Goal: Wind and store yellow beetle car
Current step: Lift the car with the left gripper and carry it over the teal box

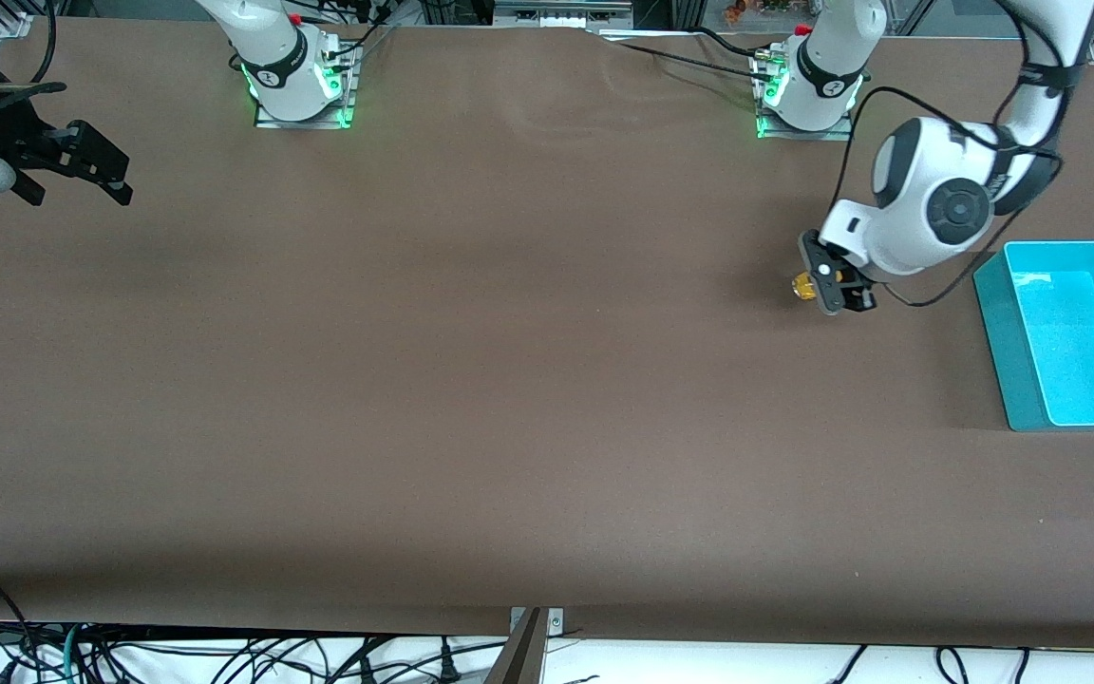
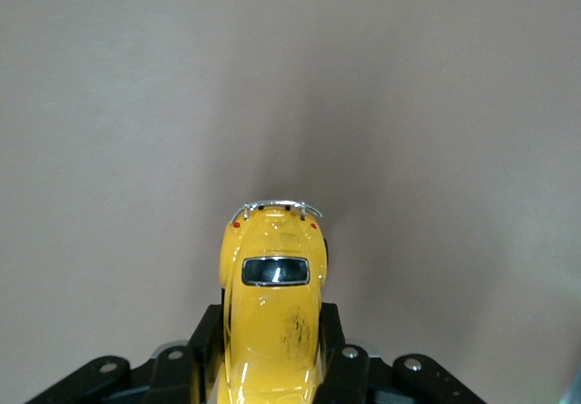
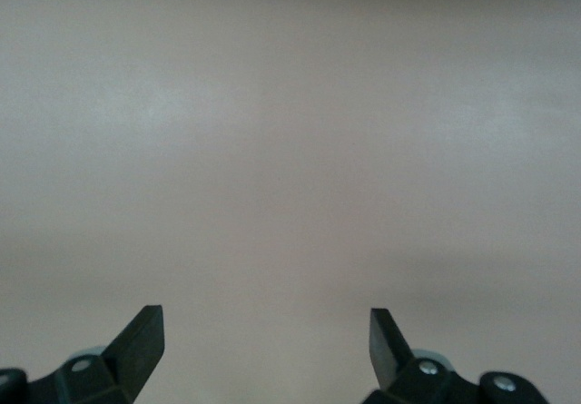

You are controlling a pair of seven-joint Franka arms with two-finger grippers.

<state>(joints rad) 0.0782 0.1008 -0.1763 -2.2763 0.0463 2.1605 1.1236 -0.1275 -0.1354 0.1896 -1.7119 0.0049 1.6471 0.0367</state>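
Note:
The yellow beetle car (image 1: pixel 803 285) is a tiny bright yellow toy with a dark window. My left gripper (image 1: pixel 827 287) is shut on it, low over the brown table beside the teal bin (image 1: pixel 993 313). In the left wrist view the car (image 2: pixel 272 322) sits between the two black fingers (image 2: pixel 205 345), its chrome-bumpered end pointing away from the wrist. My right gripper (image 1: pixel 91 169) waits at the right arm's end of the table, open and empty; in the right wrist view it (image 3: pixel 266 340) shows only bare table between its fingers.
The teal bin stands at the left arm's end of the table, open-topped and with nothing in it. Brown cloth (image 1: pixel 509 380) covers the whole table. Cables hang below the table edge nearest the front camera.

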